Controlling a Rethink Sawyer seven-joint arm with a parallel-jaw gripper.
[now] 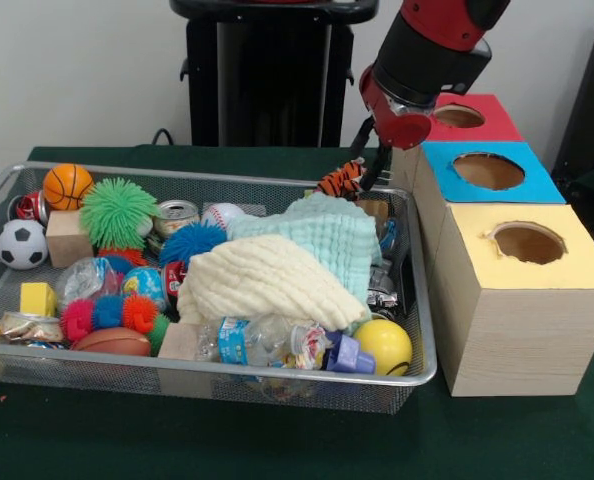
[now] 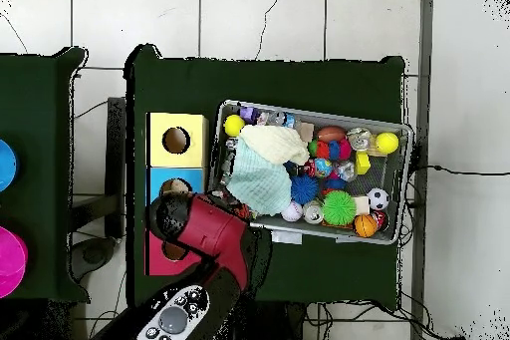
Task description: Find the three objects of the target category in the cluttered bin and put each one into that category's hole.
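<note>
My pincer grasps a striped orange tiger plush toy above the wire mesh bin's far corner, beside the blue-topped wooden box.

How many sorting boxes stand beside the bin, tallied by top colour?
Red-topped box: 1
Blue-topped box: 1
Yellow-topped box: 1
Total: 3 boxes, each with one round hole.

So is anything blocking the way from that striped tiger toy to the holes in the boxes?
Nothing visible does. The tiger toy is at the bin's far corner beside the end effector, and the red hole, blue hole and yellow hole all lie open on top.
</note>
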